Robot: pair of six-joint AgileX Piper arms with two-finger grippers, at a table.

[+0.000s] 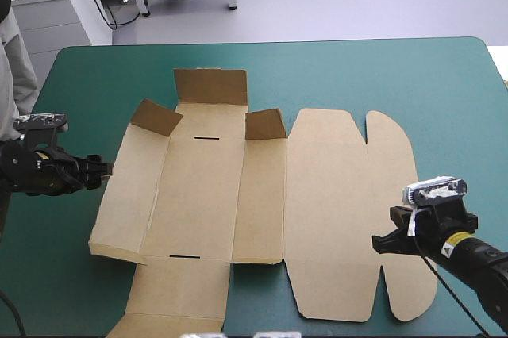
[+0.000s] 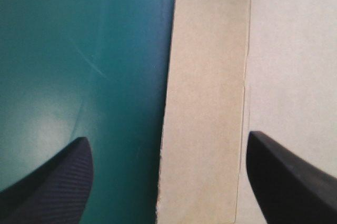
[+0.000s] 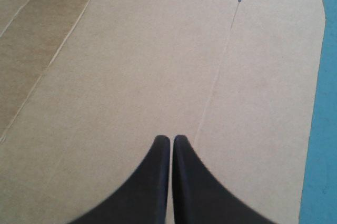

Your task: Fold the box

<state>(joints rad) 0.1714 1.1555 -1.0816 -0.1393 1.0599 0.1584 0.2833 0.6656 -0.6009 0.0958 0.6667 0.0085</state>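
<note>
The box [image 1: 238, 187], a cut sheet of brown board, lies in the middle of the teal-green counter [image 1: 397, 76], and since the left hand [image 2: 167, 137] is spread wide and empty around its partly raised left wall [image 2: 202, 103] and the right hand [image 3: 171, 139] hangs pressed together and empty over the lid [image 3: 131, 66], the unpinned sheet may slide when pushed.

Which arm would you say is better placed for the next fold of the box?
Probably the left: the left tool is open, with the outer edge of the side panel of the box between its fingers. The right tool is shut above the flat lid.
</note>
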